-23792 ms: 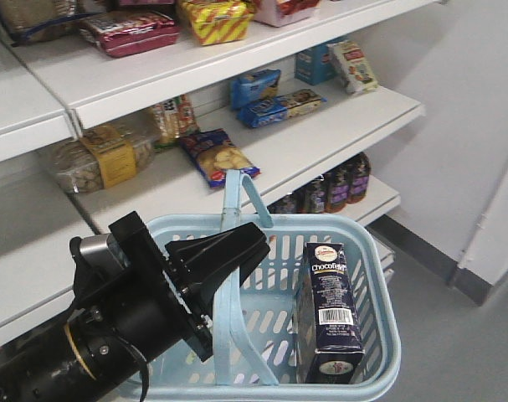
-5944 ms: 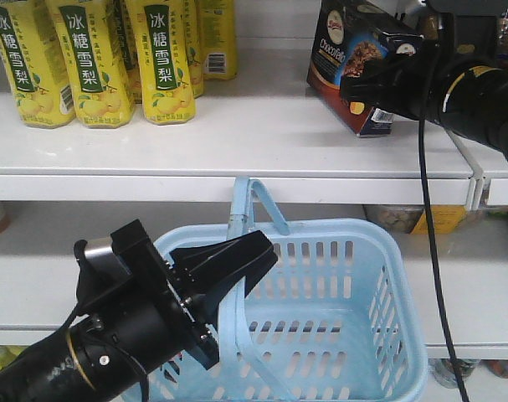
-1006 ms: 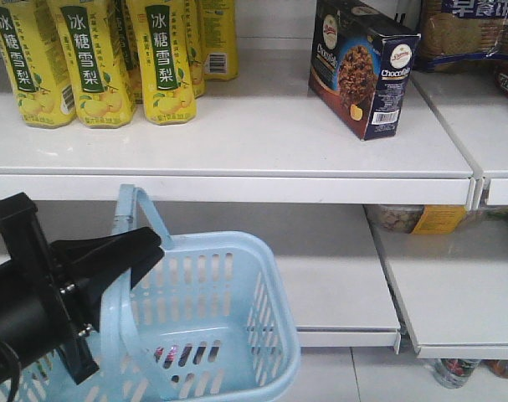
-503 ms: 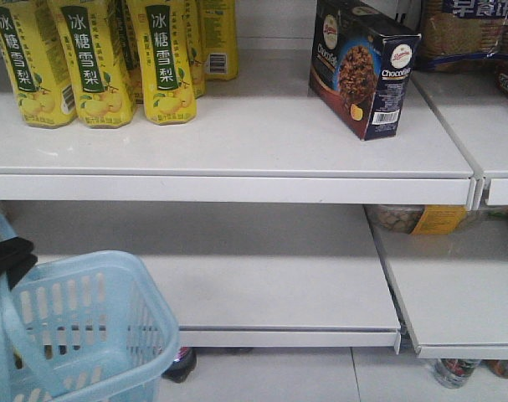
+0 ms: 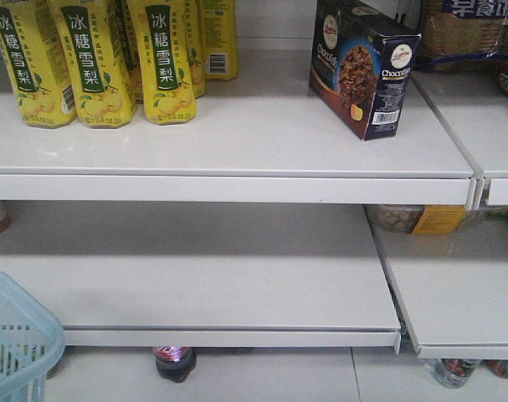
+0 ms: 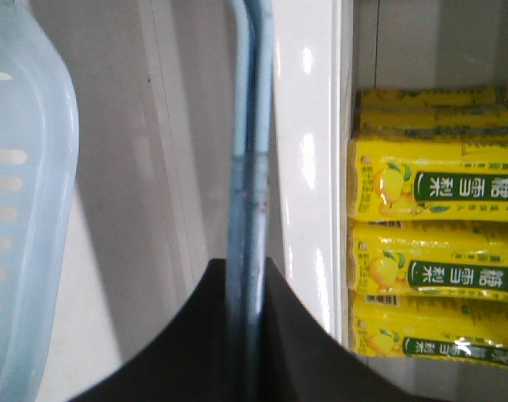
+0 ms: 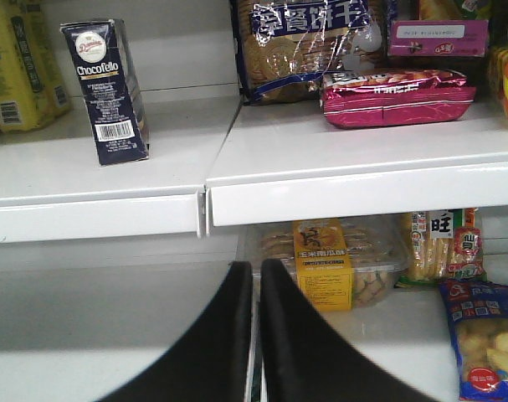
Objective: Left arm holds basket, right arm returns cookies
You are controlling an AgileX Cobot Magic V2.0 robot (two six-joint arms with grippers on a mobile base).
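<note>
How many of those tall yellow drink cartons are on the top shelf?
6 show in the front view: one at the left edge, the next beside it, a third, and three set further back. More may stand hidden behind or out of frame.

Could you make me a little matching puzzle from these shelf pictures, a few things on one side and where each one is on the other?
Things:
1. cookies
2. basket
3. yellow drink cartons
4. magenta snack pack

Places:
A. at the lower left edge of the front view, only one corner showing
B. lying flat on the upper shelf, right of the seam between boards
C. standing in a row at the left of the upper shelf
D. standing upright alone on the upper shelf, near its right end

Pairs: 1-D, 2-A, 3-C, 4-B
</note>
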